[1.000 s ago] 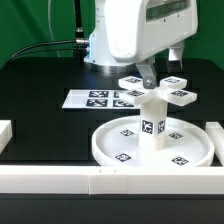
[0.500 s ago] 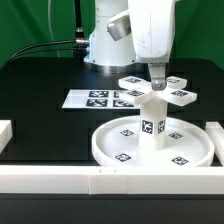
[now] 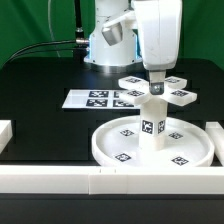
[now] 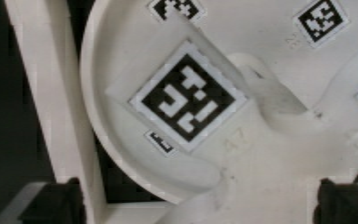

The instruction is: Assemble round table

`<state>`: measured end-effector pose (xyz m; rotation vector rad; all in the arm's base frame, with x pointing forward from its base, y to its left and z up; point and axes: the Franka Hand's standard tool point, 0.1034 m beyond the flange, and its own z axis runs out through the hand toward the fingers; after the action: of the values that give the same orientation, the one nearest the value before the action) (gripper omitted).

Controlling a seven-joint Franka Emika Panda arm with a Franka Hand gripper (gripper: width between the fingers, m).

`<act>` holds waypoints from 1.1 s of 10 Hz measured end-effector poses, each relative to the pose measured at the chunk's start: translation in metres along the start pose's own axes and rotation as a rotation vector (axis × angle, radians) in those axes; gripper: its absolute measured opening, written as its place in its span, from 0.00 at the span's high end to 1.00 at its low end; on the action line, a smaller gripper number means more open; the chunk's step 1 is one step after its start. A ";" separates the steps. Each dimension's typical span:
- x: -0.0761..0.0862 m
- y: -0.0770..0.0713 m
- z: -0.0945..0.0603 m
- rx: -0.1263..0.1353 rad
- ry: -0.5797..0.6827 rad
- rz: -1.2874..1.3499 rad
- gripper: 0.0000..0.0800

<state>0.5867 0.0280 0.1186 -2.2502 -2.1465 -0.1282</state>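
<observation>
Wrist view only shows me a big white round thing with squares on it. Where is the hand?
Observer: The hand is just above the cross piece, over the middle of the disc.
Operator: Is the leg lying down?
Observer: No, the leg stands upright in the disc's middle, with the cross piece at its top.
Operator: Anything else nearby?
Observer: The marker board lies flat on the table beyond the disc, towards the exterior view's left.
</observation>
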 end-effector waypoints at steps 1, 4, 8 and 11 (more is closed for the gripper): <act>0.000 -0.002 0.001 0.000 0.000 0.004 0.19; 0.002 -0.011 0.001 0.008 -0.002 0.033 0.19; 0.005 -0.024 0.010 0.029 -0.001 0.035 0.19; 0.003 -0.027 0.015 0.040 -0.002 0.040 0.19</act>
<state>0.5608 0.0330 0.1026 -2.2707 -2.0842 -0.0817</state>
